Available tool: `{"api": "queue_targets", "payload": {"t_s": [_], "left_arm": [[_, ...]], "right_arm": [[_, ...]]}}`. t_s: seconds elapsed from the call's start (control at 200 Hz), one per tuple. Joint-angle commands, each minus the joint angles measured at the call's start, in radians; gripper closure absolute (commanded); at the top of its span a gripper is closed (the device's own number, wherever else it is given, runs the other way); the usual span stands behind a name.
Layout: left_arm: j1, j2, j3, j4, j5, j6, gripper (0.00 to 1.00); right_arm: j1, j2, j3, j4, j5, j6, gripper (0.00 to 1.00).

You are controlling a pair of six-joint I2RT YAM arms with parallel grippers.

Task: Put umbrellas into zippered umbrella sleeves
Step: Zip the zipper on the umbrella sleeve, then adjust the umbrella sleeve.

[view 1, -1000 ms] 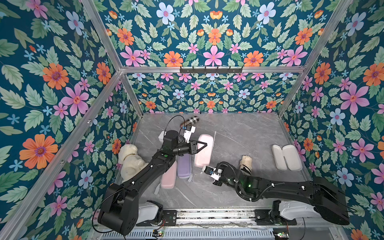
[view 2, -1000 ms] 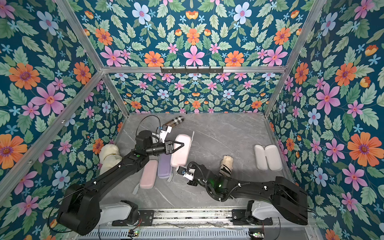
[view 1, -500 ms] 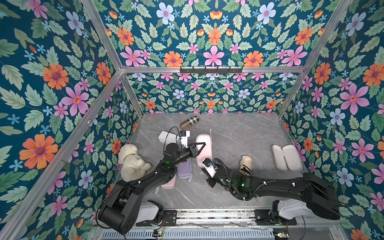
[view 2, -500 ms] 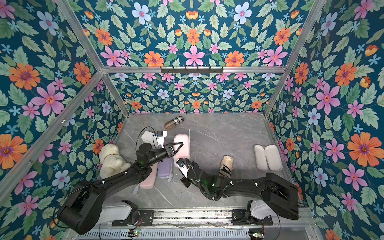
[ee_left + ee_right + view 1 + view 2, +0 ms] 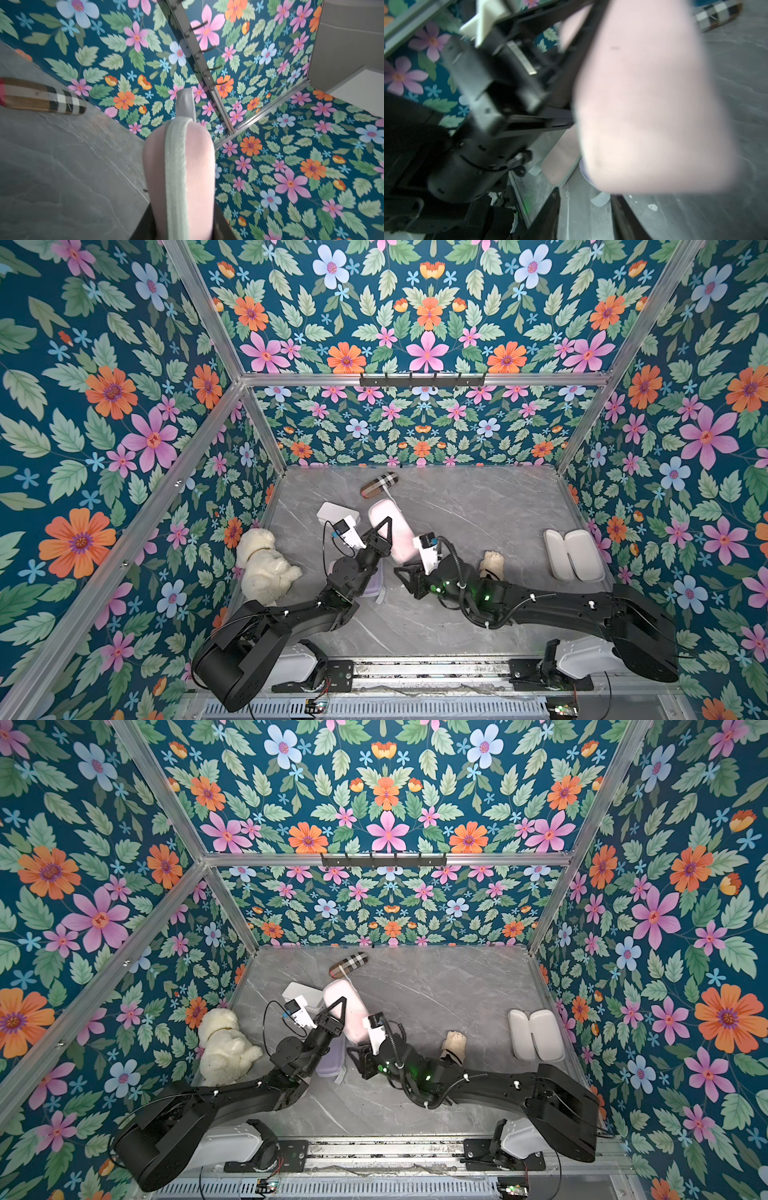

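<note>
- The pink sleeve (image 5: 401, 537) (image 5: 199, 176) was a smooth, oblong, round-cornered hard case. It was closed, with a pale green-grey zipper band (image 5: 176, 166) along its seam and a woven grey strap (image 5: 185, 104) at one end.
- It sat just beside the white box (image 5: 337, 512), above the grey marbled table (image 5: 478, 506).
- The left hand (image 5: 384, 533) was clamped on the pink sleeve, a finger on each broad pink face. Its arm stretched low toward the box, over a lavender sleeve (image 5: 372, 585).
- The right hand (image 5: 405, 583) (image 5: 587, 218) had its fingers apart and held nothing. It was near the box, at the pink sleeve's other end.
- A stubby cream fabric umbrella (image 5: 491, 562) was well apart from the box. An open sleeve (image 5: 575, 556), its two pale halves side by side, lay farther still.
</note>
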Motion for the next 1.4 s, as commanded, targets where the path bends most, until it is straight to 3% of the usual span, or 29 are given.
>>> {"api": "queue_targets", "payload": {"t_s": [0.0, 0.06, 0.13, 0.29, 0.44, 0.74, 0.845, 1.0, 1.145, 1.31, 1.395], "left_arm": [[-0.001, -0.022, 0.000, 0.058, -0.099, 0.004, 1.00], [-0.003, -0.011, -0.004, 0.093, -0.115, -0.016, 0.99], [-0.012, 0.020, -0.006, 0.145, -0.131, -0.045, 0.98], [-0.062, 0.102, -0.002, 0.249, -0.198, -0.093, 0.97], [-0.103, 0.176, 0.025, 0.346, -0.236, -0.113, 0.95], [-0.151, 0.242, 0.081, 0.345, -0.235, -0.142, 0.92], [-0.162, 0.244, 0.082, 0.314, -0.216, -0.144, 0.83], [-0.156, 0.152, 0.081, 0.095, -0.158, -0.103, 0.55], [-0.069, 0.038, 0.084, -0.114, 0.046, -0.045, 0.35], [0.199, -0.053, 0.127, -0.326, 0.552, -0.041, 0.29], [0.251, -0.053, 0.197, -0.470, 0.766, 0.005, 0.27]], "right_arm": [[-0.078, -0.066, -0.070, -0.050, -0.133, 0.188, 0.40], [-0.138, -0.096, -0.112, -0.008, -0.198, 0.277, 0.31], [-0.187, -0.118, -0.146, 0.106, -0.251, 0.353, 0.27], [-0.196, -0.122, -0.139, 0.286, -0.258, 0.424, 0.26], [-0.196, -0.032, -0.138, 0.430, -0.268, 0.516, 0.25], [-0.201, 0.124, -0.090, 0.631, -0.234, 0.608, 0.25], [-0.228, 0.157, -0.075, 0.708, -0.269, 0.599, 0.30], [-0.294, 0.177, -0.092, 0.790, -0.339, 0.614, 0.49], [-0.370, 0.143, -0.090, 0.753, -0.465, 0.605, 0.71], [-0.498, 0.054, -0.068, 0.548, -0.725, 0.538, 0.79], [-0.546, 0.008, -0.035, 0.395, -0.859, 0.468, 0.80]]}}
